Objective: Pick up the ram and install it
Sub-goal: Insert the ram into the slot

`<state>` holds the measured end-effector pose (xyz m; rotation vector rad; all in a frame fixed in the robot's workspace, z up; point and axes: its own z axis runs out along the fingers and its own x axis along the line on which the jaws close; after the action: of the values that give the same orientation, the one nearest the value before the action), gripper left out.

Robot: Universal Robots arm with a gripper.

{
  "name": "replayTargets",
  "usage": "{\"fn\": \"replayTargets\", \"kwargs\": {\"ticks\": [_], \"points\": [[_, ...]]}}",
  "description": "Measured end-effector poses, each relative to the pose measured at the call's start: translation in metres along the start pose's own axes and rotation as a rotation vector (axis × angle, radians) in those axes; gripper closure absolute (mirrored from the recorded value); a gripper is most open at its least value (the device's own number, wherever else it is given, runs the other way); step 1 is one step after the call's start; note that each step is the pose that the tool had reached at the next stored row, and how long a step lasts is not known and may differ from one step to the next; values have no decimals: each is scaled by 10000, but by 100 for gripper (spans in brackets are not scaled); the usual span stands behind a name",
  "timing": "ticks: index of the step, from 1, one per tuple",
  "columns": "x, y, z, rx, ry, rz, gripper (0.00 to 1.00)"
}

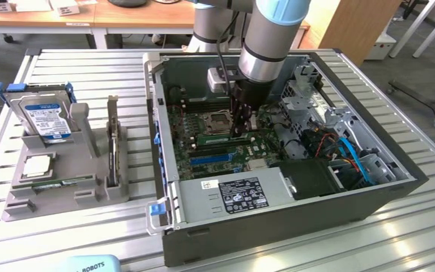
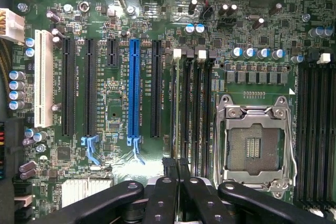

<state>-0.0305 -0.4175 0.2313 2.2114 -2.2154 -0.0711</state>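
Note:
My gripper (image 1: 240, 134) reaches down into the open computer case (image 1: 293, 218), over the motherboard's memory slots beside the empty processor socket (image 1: 216, 120). It is shut on the ram (image 1: 216, 137), a thin light-green stick standing on edge at the slots. In the wrist view the black fingers (image 2: 163, 198) meet at the gripper (image 2: 177, 182). The ram (image 2: 174, 114) runs away from them edge-on, along the slot nearest the black expansion slots and left of the socket (image 2: 254, 140). How deep it sits in the slot I cannot tell.
On the exterior view's left, a grey fixture (image 1: 21, 207) holds a hard drive (image 1: 47, 116), a silver processor chip (image 1: 38, 164), an upright dark expansion card (image 1: 111, 147) and a flat green stick (image 1: 55, 183). Drive cages and cables (image 1: 346, 153) crowd the case's right side.

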Motion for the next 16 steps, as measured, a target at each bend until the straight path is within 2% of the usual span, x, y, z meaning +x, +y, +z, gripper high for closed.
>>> {"fn": "replayTargets", "kwargs": {"ticks": [16], "points": [[0, -4, 23, 1, -1, 0, 88]]}}
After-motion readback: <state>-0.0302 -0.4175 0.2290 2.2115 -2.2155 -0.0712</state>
